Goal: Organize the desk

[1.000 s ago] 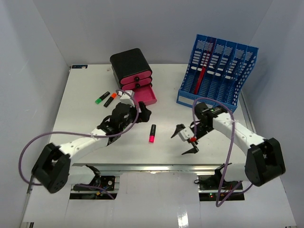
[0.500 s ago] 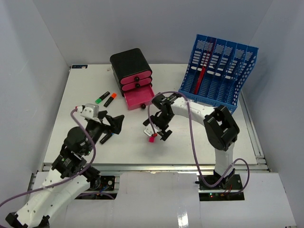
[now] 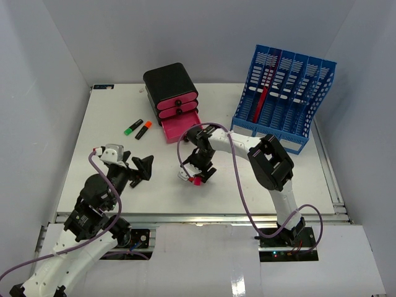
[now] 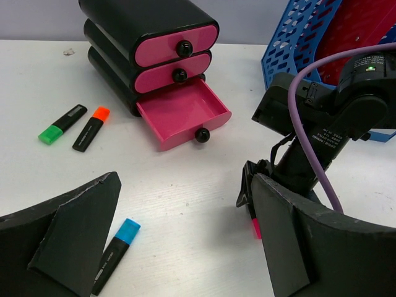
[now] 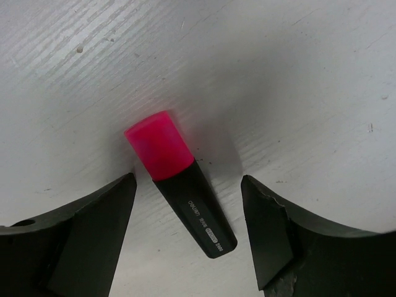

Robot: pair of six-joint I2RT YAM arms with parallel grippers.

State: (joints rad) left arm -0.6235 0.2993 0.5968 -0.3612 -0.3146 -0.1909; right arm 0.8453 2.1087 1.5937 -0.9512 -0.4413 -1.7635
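On the white desk [image 3: 297, 179] lies a highlighter with a pink cap [image 3: 197, 181], black body toward me in the right wrist view [image 5: 180, 189]. My right gripper [image 3: 197, 174] is down over it, open, one finger on each side [image 5: 187, 204], with a gap showing between each finger and the pen. My left gripper [image 3: 142, 168] hovers open over the near left of the desk, holding nothing [image 4: 184, 185]. A blue-capped highlighter [image 4: 117, 246] lies by its left finger.
A green highlighter [image 3: 133, 127] and an orange highlighter [image 3: 143, 130] lie left of the black drawer unit [image 3: 171, 86], whose bottom pink drawer [image 3: 180, 127] is pulled out. A blue file rack [image 3: 281, 99] stands at the back right.
My right arm swung left across the desk and came down over the pink highlighter, its jaws narrowing. My left arm pulled back toward the near left, still open.
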